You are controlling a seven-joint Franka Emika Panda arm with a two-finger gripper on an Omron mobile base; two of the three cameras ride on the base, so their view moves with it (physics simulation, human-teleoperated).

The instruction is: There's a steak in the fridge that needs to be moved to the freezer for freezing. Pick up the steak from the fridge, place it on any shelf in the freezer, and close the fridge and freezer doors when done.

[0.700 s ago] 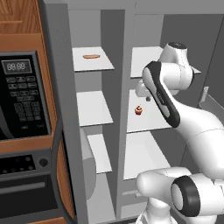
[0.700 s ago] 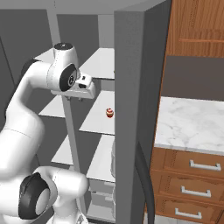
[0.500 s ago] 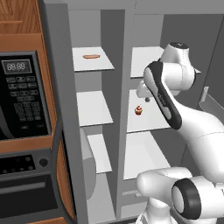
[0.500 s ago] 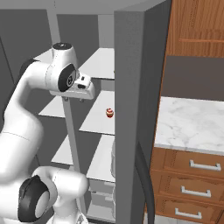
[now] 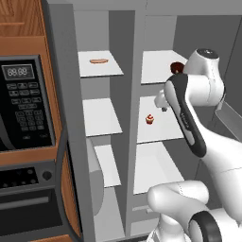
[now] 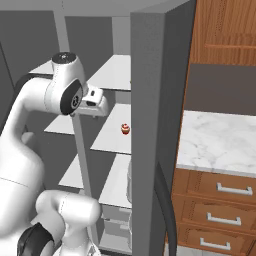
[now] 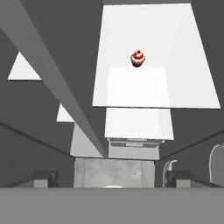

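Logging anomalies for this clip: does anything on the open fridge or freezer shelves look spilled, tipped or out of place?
Nothing stands out. The small red cupcake sits upright on a broad white fridge shelf, and the flat orange-tan strip lies flat on a narrow white freezer shelf.

Flat, even rendered light (no glare), sharp throughout, with bright white shelves [image 5: 100, 64] against dim grey walls

1. The fridge [image 5: 160, 156] has broad white shelves; its top one carries the steak [image 5: 177, 67] toward the front.
2. The shelf below the steak holds a small red cupcake [image 5: 150, 119].
3. The freezer [image 5: 97, 42], beside the fridge, has a narrow top shelf [image 5: 99, 66] bearing a flat orange-tan strip [image 5: 99, 61].
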